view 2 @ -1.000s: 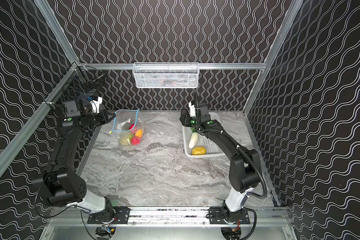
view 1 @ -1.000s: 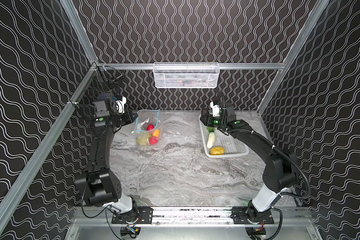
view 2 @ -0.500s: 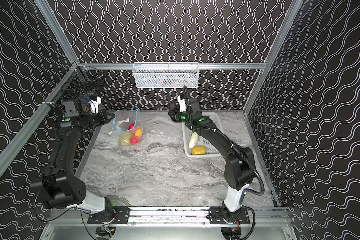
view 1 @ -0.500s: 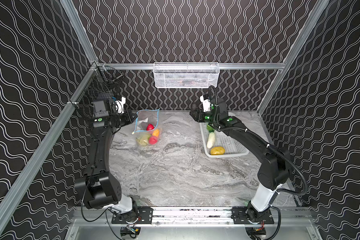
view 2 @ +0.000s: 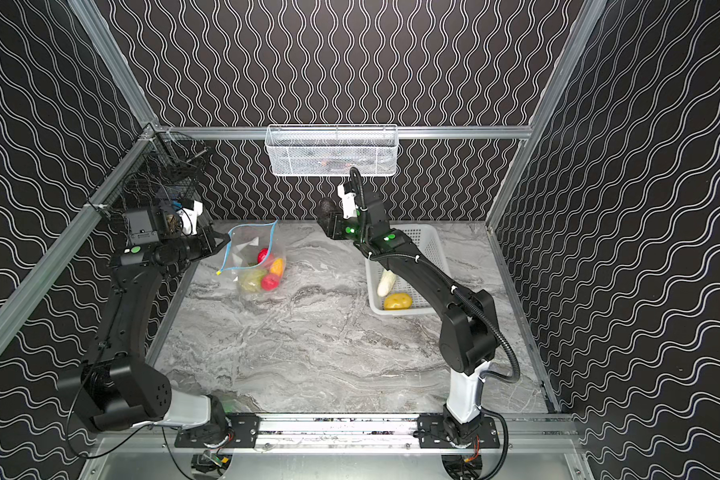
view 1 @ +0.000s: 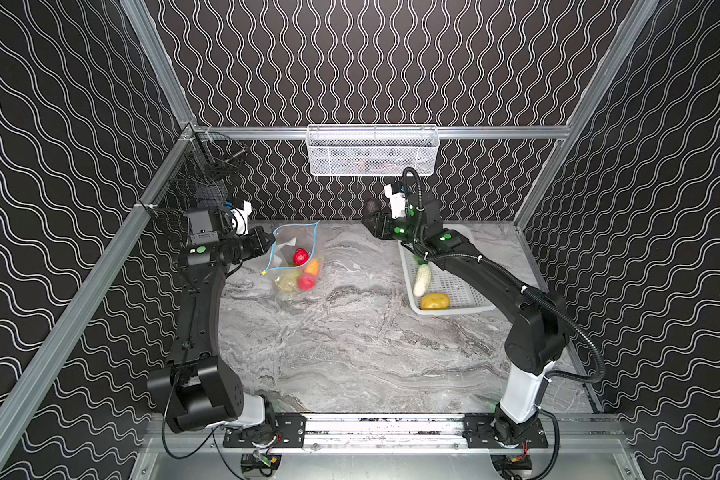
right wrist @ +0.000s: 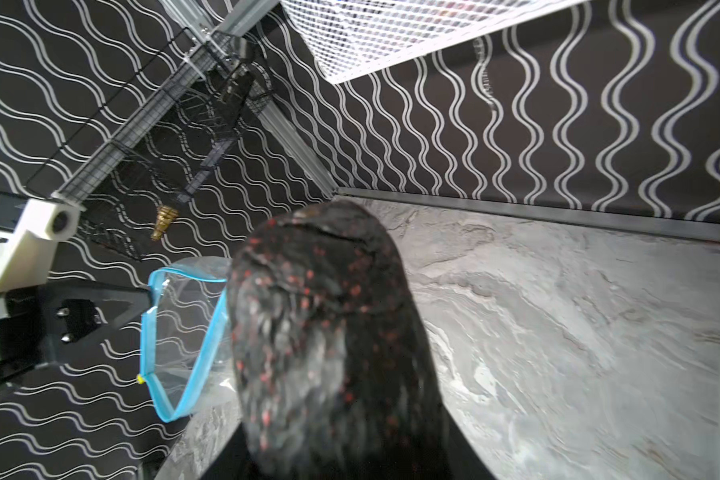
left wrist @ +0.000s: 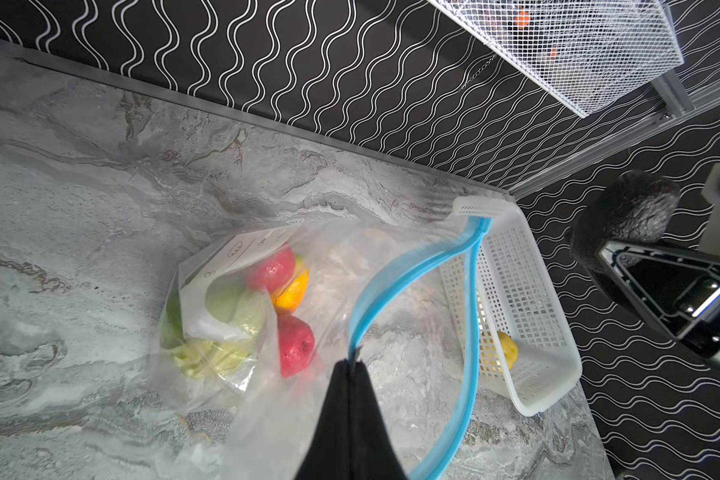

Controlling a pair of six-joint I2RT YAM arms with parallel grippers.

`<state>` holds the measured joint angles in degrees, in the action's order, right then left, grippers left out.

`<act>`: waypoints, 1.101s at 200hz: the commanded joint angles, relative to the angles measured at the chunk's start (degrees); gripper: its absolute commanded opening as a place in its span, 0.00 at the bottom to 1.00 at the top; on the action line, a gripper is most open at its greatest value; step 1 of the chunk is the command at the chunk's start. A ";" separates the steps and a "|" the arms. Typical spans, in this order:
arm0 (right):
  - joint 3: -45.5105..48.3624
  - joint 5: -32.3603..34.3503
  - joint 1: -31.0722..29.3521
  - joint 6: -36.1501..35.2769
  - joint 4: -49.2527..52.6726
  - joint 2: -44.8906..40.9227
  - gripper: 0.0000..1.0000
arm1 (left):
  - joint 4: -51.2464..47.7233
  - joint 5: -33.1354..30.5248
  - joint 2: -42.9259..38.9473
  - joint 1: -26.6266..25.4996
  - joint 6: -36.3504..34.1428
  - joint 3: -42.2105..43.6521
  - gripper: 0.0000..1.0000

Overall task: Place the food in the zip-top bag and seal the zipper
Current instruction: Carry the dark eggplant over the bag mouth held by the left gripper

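**Grip on dark avocado (view 1: 373, 206) in mid-air, zip-top bag (view 1: 292, 245) pinched open**

Marble table (view 1: 350, 345) first. The white basket (view 1: 454, 311) sits on its right side, with the white radish (view 1: 422, 279) and yellow potato (view 1: 434, 301) lying inside. Over on the left, the bag slumps on the marble with its mouth gaping. Green cabbage (view 1: 287, 282), two red fruits (view 1: 301, 256) and an orange one (view 1: 313, 266) are bunched at its bottom. The left gripper (left wrist: 352, 365) is clamped tight on the blue zipper (left wrist: 395, 286), lifting that edge. The right gripper (view 1: 371, 214) is closed partway around the avocado, raised between basket and bag and touching neither. The yellow slider (view 1: 263, 273) sits at the zipper's near end.
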<state>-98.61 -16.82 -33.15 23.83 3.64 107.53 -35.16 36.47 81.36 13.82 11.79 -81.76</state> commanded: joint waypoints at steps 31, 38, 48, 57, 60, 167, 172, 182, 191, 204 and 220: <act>-4.55 -1.86 -2.38 2.26 -5.64 3.01 0.19 | 2.11 0.35 -0.84 0.11 -0.10 0.24 0.00; -5.22 -1.81 -2.68 2.27 -5.79 3.38 0.19 | 2.11 0.27 -0.94 0.07 -0.19 0.19 0.00; -6.00 -1.86 -3.12 2.31 -6.07 3.88 0.19 | 2.02 0.16 -1.10 0.09 -0.21 0.26 0.00; -6.52 -2.04 -3.50 2.44 -6.55 4.20 0.19 | 2.18 0.33 -1.20 0.09 -0.19 0.41 0.00; -6.59 -2.00 -3.58 2.44 -6.68 4.28 0.19 | 2.20 0.35 -1.27 0.10 -0.19 0.45 0.00; -11.17 -3.57 -8.65 4.41 -10.72 8.43 0.19 | 2.29 1.39 -1.60 0.07 0.34 0.04 0.00; -11.61 -3.49 -8.97 4.29 -10.61 8.67 0.19 | 2.20 1.41 -1.56 0.13 0.34 -0.08 0.00; -12.25 -3.31 -9.54 3.97 -10.58 9.16 0.19 | 2.28 1.48 -1.46 0.07 0.41 -0.29 0.00; -13.01 -3.39 -9.98 3.76 -10.58 9.61 0.19 | 2.30 1.79 -1.26 0.11 0.66 -0.42 0.00; -14.56 -3.41 -10.59 3.26 -10.13 10.35 0.19 | 2.12 2.23 -0.95 0.06 0.78 -0.93 0.00; -16.69 -2.85 -11.52 2.10 -9.31 11.14 0.19 | 1.94 2.05 -0.77 0.06 0.80 -1.35 0.00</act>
<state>-112.60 -20.01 -43.64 27.75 -4.45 117.84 -33.87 37.32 80.36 13.82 12.01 -82.24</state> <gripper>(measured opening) 0.441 0.048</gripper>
